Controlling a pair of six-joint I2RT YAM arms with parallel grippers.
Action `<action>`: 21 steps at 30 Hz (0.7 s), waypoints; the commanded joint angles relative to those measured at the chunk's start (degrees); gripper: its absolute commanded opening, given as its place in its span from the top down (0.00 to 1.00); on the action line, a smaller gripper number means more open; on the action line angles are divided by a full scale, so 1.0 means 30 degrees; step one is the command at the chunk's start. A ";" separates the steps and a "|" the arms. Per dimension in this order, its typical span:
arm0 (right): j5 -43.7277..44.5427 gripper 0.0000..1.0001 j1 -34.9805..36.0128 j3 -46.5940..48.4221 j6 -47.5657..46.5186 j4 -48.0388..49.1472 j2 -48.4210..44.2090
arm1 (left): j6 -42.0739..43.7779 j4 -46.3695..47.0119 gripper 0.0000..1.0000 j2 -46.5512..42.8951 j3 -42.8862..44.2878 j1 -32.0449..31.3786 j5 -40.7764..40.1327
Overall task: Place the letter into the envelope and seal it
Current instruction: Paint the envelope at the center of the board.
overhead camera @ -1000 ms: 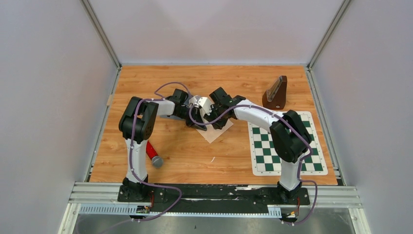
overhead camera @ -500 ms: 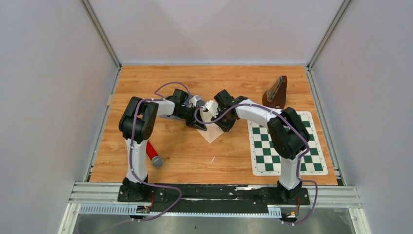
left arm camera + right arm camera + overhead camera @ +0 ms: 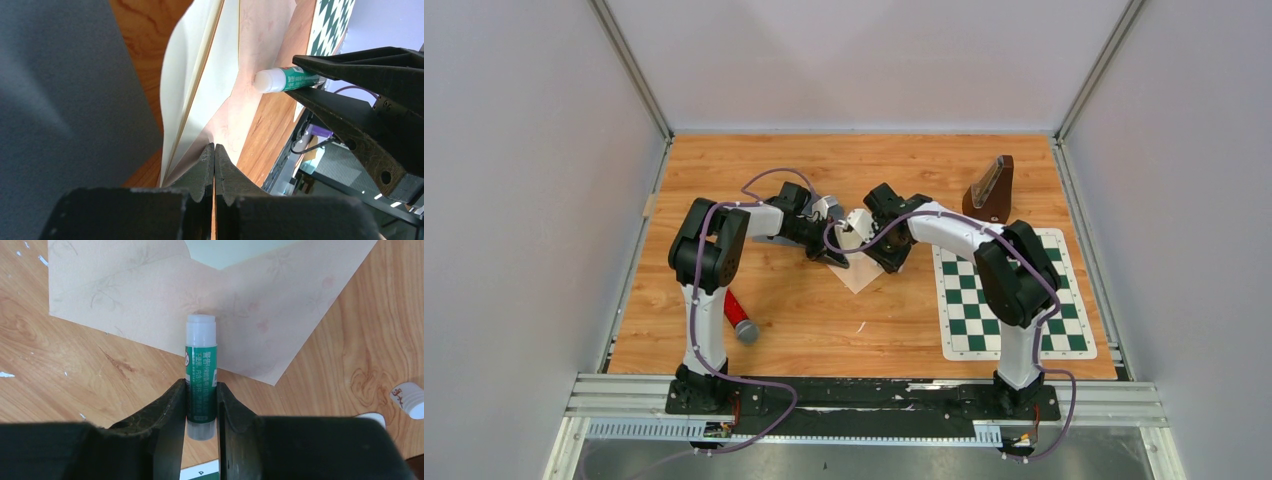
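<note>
A pale pink envelope lies on the table between both arms. My left gripper is shut on the edge of its flap and holds the flap lifted off the envelope body; cream sheets show in the fold, and I cannot tell whether they are the letter. My right gripper is shut on a green glue stick, its white tip down on the envelope body. The same glue stick also shows in the left wrist view.
A red microphone with a grey head lies near the left arm's base. A green checkered mat is at the right, with a brown wooden stand behind it. A white glue cap lies on the wood beside the envelope.
The right arm has shifted a little to the right with the glue stick, and the raised flap has stayed in place. The left arm has barely moved.
</note>
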 commanded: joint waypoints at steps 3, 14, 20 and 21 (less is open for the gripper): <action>-0.0058 1.00 -0.0019 0.0329 -0.0175 -0.0888 -0.1379 | 0.1289 -0.0272 1.00 0.0841 -0.0150 -0.0318 -0.2991; -0.8319 1.00 -0.3434 0.4093 0.1024 -0.5800 -0.2667 | 0.2948 0.5523 0.60 -0.7102 -0.3324 -0.0036 -0.2408; -1.2292 1.00 -0.4432 0.8256 0.0244 -0.9471 -0.0219 | 1.6521 0.6618 0.46 -1.3590 -0.5305 -0.1732 -0.5398; -1.2728 1.00 -0.4419 0.8695 0.0272 -0.9677 -0.0027 | 1.8260 0.6854 0.45 -1.4535 -0.5890 -0.2095 -0.5654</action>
